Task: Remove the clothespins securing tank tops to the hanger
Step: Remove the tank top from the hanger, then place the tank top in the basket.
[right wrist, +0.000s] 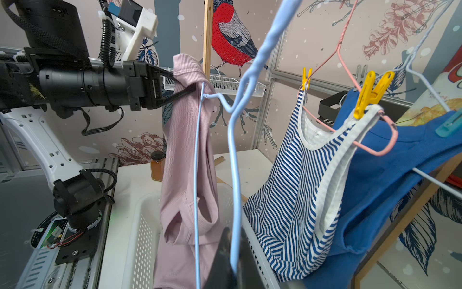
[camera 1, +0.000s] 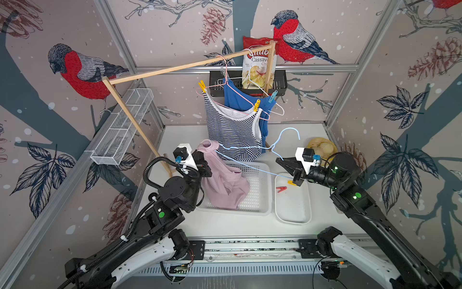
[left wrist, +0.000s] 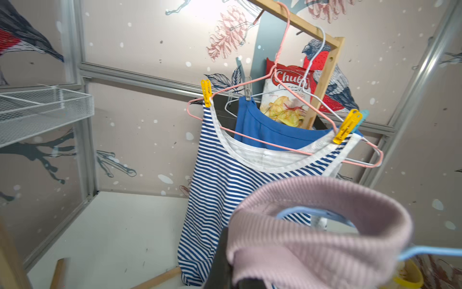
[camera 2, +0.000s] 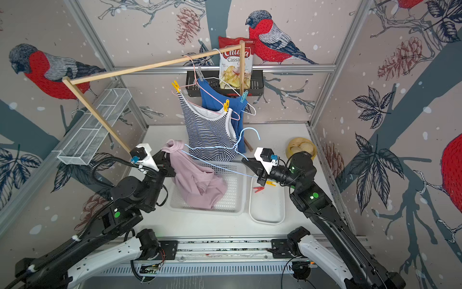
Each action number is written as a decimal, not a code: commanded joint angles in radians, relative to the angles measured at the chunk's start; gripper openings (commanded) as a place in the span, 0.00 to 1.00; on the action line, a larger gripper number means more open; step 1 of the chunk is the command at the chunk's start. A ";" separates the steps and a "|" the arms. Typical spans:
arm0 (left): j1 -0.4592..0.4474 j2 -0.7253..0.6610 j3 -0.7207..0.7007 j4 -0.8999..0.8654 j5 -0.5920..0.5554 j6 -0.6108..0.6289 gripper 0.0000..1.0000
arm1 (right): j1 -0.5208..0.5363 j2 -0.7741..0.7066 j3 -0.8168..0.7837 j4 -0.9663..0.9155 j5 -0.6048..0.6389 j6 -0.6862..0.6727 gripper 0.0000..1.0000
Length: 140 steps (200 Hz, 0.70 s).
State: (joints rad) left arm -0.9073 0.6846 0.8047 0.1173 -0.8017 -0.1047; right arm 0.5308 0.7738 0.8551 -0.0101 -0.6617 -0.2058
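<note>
At the white basket's (camera 1: 268, 192) edge on the left arm's side, the left gripper (right wrist: 187, 86) has its jaws pinched on the top end of the pink tank top (camera 1: 225, 185). The top hangs lengthwise straight down, its lower end bunched inside the basket. Beyond the basket two more tops hang long axis down from the wooden rail (camera 1: 175, 67): the striped tank top (camera 1: 230, 135) on a pink hanger (left wrist: 282, 47), and behind it the blue tank top (camera 1: 240, 100) on a white hanger (left wrist: 320, 108). Two yellow clothespins (camera 1: 202, 86) (camera 1: 256, 105) grip the striped top's shoulders, handles pointing up. A grey clothespin (left wrist: 248, 88) and a teal clothespin (camera 1: 273, 97) do the same on the blue one. Above the basket the light blue hanger (right wrist: 258, 56) stretches crosswise, its wire threaded through the pink top's loop, hook towards the rail. The right gripper (camera 1: 280, 161) has its jaws pressed together on that wire. In the white tray (camera 1: 292, 210) just beside the basket lie a red clothespin (camera 1: 281, 189), lengthwise towards the basket, and a third yellow clothespin (camera 1: 291, 183). That makes three tops, three hangers and six pins.
</note>
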 commanded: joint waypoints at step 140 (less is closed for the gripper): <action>0.042 -0.004 -0.154 0.176 0.492 -0.118 0.00 | -0.003 -0.076 0.037 0.040 0.195 0.003 0.00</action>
State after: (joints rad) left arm -0.8661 0.6712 0.7010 0.0990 -0.6151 -0.2207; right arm 0.5285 0.6651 0.8558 -0.0528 -0.4759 -0.2100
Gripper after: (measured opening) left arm 0.051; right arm 0.070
